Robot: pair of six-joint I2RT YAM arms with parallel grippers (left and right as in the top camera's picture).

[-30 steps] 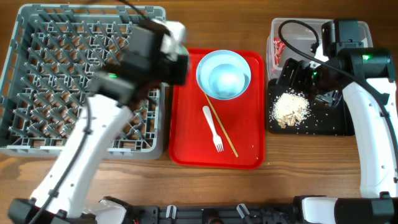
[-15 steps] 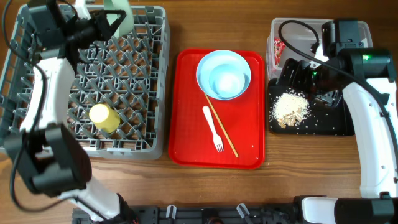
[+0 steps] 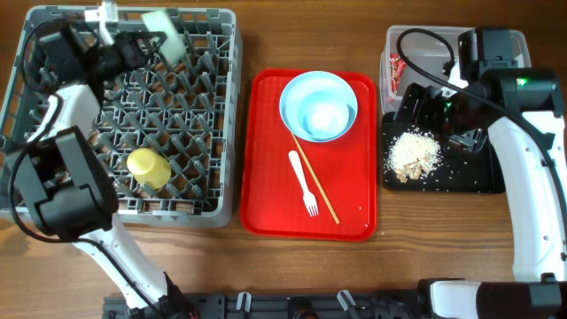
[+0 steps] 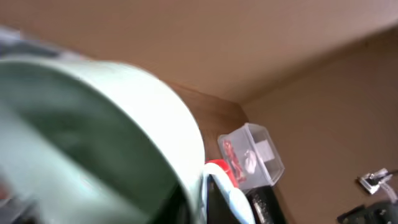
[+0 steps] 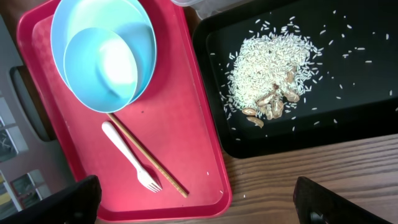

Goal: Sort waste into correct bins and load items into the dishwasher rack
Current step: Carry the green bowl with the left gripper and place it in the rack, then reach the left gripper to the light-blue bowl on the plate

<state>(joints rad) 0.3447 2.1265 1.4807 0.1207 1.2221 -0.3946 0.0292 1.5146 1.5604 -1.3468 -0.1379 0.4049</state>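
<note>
The waste appears sorted right of the red tray (image 3: pixel 266 199): food scraps (image 3: pixel 414 152) in the black tray (image 3: pixel 469 173), red wrapper (image 3: pixel 395 67) in the clear tub (image 3: pixel 392 40). Left of the red tray, the cup (image 3: pixel 149 167) is stood in the dishwasher rack (image 3: pixel 204 213), over which the pale green bowl (image 3: pixel 166 44) is clamped by the left gripper (image 3: pixel 142 44). Plate (image 3: pixel 297 93), small bowl (image 3: pixel 324 115) and fork (image 3: pixel 304 182) are left on the red tray; the right gripper (image 3: pixel 434 106) is held wide, empty.

The left arm (image 3: pixel 71 106) extended far — left gripper (image 3: pixel 146 42) clamped on the pale green bowl (image 3: pixel 166 44). The right gripper (image 5: pixel 198 190) pointed down, fingers wide apart.
</note>
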